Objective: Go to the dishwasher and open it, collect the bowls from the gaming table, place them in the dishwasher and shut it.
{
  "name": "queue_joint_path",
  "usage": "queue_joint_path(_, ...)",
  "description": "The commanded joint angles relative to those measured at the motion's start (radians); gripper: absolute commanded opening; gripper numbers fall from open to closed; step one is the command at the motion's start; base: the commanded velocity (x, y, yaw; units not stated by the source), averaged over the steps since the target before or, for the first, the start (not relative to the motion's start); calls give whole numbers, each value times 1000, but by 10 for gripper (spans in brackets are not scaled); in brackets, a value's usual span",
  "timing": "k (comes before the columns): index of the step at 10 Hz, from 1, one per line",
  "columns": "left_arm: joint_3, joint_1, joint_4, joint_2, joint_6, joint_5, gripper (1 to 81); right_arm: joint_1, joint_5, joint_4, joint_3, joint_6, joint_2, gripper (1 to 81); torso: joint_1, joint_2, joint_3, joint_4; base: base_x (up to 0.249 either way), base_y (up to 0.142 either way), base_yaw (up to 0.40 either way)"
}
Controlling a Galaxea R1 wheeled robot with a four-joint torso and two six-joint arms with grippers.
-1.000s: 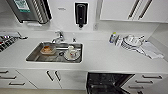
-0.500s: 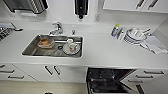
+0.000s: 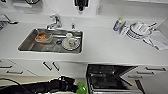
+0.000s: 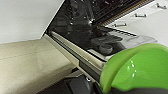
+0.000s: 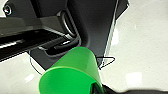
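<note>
Green bowl point(image 3: 82, 88) is gripped by left tool point(image 3: 75, 87); open dishwasher point(image 3: 110, 80) is seen just right, lower frame.

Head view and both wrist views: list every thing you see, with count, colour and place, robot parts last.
Dishwasher: one, dark inside, open, under the counter at right.
Green bowl: one at the left arm's end, beside the dishwasher.
Green bowl: one, close in the right wrist view.
Sink: one, steel, set in the white counter, dishes inside.
Faucet: one, chrome, behind the sink.
Dish stack: white, counter's right end.
Left arm: black, reaching toward the dishwasher.
</note>
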Motion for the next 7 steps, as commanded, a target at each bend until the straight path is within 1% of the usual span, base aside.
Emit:
queue_joint_path(1,98,-249,-40,163,-119,137,10,-13,-62,-5,7,4,-12,10,0,0,1,0,0,0,0)
queue_joint_path(3,20,-293,-45,284,-139,137,10,-13,-62,-5,13,4,-12,10,0,1,0,0,0,0,0)
queue_joint_path(4,-25,-304,-42,343,-140,135,10,-13,-62,-5,15,4,-12,10,0,1,0,0,0,0,0)
queue_joint_path(5,-61,-315,-29,385,-152,129,10,-13,-62,-2,18,4,-12,10,0,1,0,0,0,0,0)
queue_joint_path(6,-106,-326,11,437,-177,111,10,-13,-60,-5,19,4,-12,10,0,1,0,0,0,0,0)
queue_joint_path(7,-142,-333,87,474,-229,73,10,-16,-57,-5,19,4,-12,10,0,1,0,0,0,0,0)
